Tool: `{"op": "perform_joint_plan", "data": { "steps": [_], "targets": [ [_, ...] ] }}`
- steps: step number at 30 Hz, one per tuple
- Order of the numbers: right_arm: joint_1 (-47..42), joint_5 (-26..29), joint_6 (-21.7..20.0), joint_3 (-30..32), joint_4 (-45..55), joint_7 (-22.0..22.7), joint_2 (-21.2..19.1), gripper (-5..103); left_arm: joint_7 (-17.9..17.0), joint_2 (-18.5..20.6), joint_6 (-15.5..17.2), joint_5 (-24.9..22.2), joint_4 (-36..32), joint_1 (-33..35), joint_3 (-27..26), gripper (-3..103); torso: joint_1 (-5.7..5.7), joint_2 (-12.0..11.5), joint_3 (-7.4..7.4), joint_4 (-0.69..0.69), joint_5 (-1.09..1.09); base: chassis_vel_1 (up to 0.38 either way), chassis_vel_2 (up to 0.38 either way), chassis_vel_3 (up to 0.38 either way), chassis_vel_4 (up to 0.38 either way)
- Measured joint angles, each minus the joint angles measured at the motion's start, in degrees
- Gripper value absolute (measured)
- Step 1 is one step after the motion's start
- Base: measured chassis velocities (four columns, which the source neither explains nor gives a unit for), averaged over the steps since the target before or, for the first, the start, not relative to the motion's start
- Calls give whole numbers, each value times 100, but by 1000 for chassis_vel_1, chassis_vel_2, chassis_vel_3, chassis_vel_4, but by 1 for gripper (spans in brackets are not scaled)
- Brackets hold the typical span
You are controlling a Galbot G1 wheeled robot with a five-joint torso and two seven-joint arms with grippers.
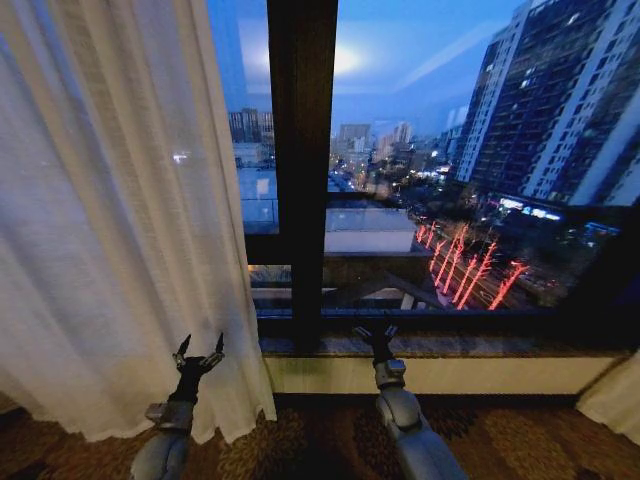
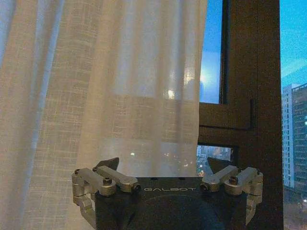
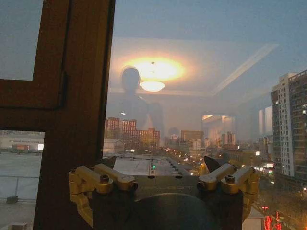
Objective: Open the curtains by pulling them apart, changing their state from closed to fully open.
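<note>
Left curtain (image 1: 110, 220): sheer cream panel with vertical pleats, hanging floor-length at the left of the window. Its inner edge stops just short of the dark central window post (image 1: 300, 170), so one strip of the left pane is bare between fabric and post. The wavy hem rests near the patterned carpet (image 1: 310, 440). It reads as drawn back partway; more travel to the left looks possible.

Right curtain (image 1: 615, 395): a small cream fold low at the far right edge, well clear of the glass. That side appears fully drawn.

Window glass (image 1: 450, 150): largely uncovered, showing a dusk city, tower blocks and red-lit trees below. A low sill (image 1: 430, 372) runs under it.

Left gripper (image 1: 199, 355): raised in front of the lower part of the left curtain, fingers spread wide and holding nothing. In the left wrist view (image 2: 164, 165) the fabric hangs beyond the parted fingers, near but not pinched. The placement suits either a fresh grab at the panel or a release just beside it; which one cannot be told.

Right gripper (image 1: 376, 333): held low before the sill, just right of the post, facing bare glass. The right wrist view (image 3: 160, 163) shows its fingers wide apart and empty, with no fabric near. Judged idle, since its side has nothing left to pull.
</note>
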Motion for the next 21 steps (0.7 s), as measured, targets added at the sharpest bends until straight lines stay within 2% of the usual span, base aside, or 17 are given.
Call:
{"op": "perform_joint_plan", "data": {
  "steps": [21],
  "targets": [
    [0, 0, 0, 0, 0, 0, 0, 100, 0, 0, 0, 0, 0, 0, 0, 100, 2, -1, 1, 0, 0, 0, 0, 0, 0]
  ]
}}
